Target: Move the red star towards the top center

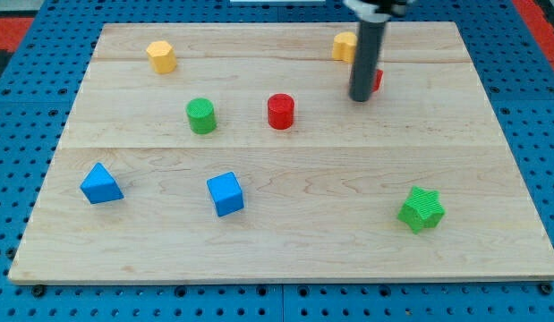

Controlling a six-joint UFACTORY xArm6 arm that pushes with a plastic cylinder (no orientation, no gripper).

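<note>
The red star (377, 80) is mostly hidden behind my rod near the view's top right; only a small red edge shows. My tip (360, 97) rests on the board just left of and in front of it, seemingly touching it. A red cylinder (280, 111) stands to the left of the tip, near the board's middle.
A yellow block (345, 46) sits just left of and behind the rod, partly hidden. A yellow hexagonal block (161, 56) is at top left. A green cylinder (201, 115), a blue triangular block (100, 183), a blue cube (225, 193) and a green star (421, 209) lie lower down.
</note>
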